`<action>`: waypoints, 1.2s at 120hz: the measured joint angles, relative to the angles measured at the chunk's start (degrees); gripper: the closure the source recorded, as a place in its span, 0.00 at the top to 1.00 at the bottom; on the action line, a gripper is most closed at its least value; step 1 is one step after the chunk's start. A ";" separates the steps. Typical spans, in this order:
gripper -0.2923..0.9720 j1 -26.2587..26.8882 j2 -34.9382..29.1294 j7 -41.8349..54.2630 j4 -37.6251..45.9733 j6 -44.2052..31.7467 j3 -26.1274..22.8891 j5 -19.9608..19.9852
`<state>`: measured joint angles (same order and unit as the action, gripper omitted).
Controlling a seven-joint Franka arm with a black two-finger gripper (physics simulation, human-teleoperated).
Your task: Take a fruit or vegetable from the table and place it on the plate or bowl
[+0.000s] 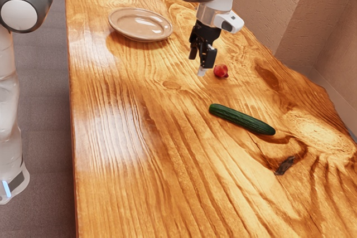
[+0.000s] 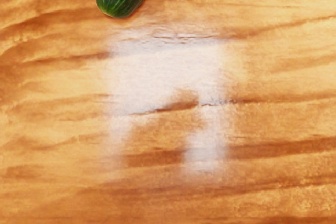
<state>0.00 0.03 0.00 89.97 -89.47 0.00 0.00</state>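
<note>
My gripper [image 1: 199, 62] hangs empty with its fingers apart, near the plate [image 1: 140, 24]. The cucumber [image 1: 241, 119] lies well apart from the plate. I judge an off-centre pinch could roll it, or I might clip the red fruit [image 1: 221, 71].

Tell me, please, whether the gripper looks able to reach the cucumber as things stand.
Probably yes: the gripper hangs open, holding nothing, and the cucumber lies flat with nothing on or against it; the small red fruit sits apart.
</note>
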 joint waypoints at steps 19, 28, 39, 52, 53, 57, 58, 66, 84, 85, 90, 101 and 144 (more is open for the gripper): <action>0.76 3.02 25.05 6.45 -33.02 2.22 28.52 8.29; 0.77 1.89 26.13 9.14 -34.68 2.93 29.92 10.41; 0.77 1.63 27.35 12.66 -35.19 3.09 27.86 12.93; 0.77 0.92 29.55 17.57 -35.20 1.70 26.78 16.74; 0.77 0.82 29.78 17.96 -35.20 1.60 26.76 17.08; 0.77 0.35 30.81 19.56 -35.23 1.25 26.68 18.50; 0.77 0.24 31.16 19.99 -35.23 1.11 26.63 18.93; 0.77 -0.19 33.65 23.34 -35.22 0.11 26.37 22.15; 0.77 -0.35 38.02 30.76 -35.77 -2.74 22.94 28.13; 0.77 -0.36 38.32 31.15 -35.92 -2.98 22.70 28.50; 0.77 -0.65 40.11 32.99 -37.51 -4.37 21.18 30.12; 0.77 -1.80 43.08 36.74 -40.61 -8.23 17.94 32.34; 0.77 -2.08 46.87 47.81 -41.40 -14.74 13.58 34.08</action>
<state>-2.08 46.90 47.81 48.57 -104.21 13.58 34.08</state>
